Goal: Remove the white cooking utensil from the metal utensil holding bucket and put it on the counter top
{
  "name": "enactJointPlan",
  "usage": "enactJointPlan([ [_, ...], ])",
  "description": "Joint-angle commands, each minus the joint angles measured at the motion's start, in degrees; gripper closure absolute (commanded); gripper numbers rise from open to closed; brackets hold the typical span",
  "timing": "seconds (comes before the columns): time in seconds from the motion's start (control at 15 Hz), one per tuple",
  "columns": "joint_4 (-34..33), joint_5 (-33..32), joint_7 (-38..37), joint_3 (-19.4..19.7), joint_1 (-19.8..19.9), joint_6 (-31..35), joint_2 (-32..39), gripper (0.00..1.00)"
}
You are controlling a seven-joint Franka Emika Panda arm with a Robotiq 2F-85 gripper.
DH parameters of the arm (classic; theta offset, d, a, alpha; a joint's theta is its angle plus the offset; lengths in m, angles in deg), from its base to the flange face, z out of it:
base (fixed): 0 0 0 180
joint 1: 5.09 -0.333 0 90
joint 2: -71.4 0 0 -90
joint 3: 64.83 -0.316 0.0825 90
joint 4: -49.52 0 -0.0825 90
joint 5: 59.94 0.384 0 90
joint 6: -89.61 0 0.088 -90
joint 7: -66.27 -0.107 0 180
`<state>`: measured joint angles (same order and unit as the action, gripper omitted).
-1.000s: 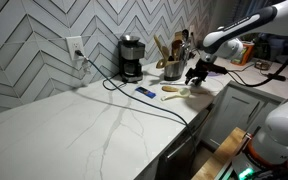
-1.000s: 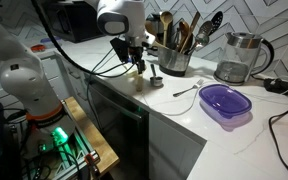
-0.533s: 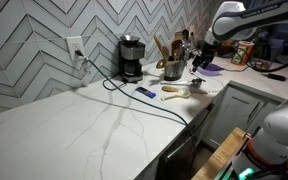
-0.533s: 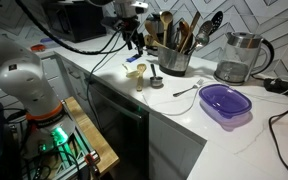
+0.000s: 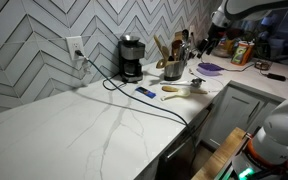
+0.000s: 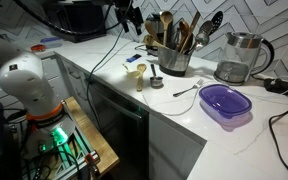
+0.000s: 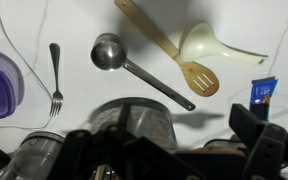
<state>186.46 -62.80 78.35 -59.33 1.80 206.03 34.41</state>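
Observation:
The white cooking utensil (image 7: 209,45) lies flat on the counter top and shows in both exterior views (image 5: 176,89) (image 6: 136,71). The metal utensil bucket (image 5: 172,70) (image 6: 174,62) (image 7: 134,125) stands close by and holds several wooden and dark utensils. My gripper (image 5: 210,38) (image 6: 130,15) (image 7: 174,150) hangs high above the counter, open and empty, well clear of the utensil and the bucket.
A wooden slotted spatula (image 7: 174,50), a metal ladle (image 7: 134,65) and a fork (image 7: 55,75) lie on the counter. A purple bowl (image 6: 225,102), a glass kettle (image 6: 239,58), a coffee maker (image 5: 132,58) and a blue item (image 5: 145,92) stand around. A black cable crosses the counter.
My gripper has risen from just above the counter beside the white utensil to high over the counter. The white utensil stays lying on the counter.

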Motion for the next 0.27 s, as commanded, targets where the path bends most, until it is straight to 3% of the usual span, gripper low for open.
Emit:
enactJointPlan([
  [0.0,-0.1,-0.6,-0.6,0.8,-1.1,-0.1,0.2,0.0],
  [0.2,-0.1,-0.6,-0.5,0.8,-1.1,-0.1,0.6,0.0],
])
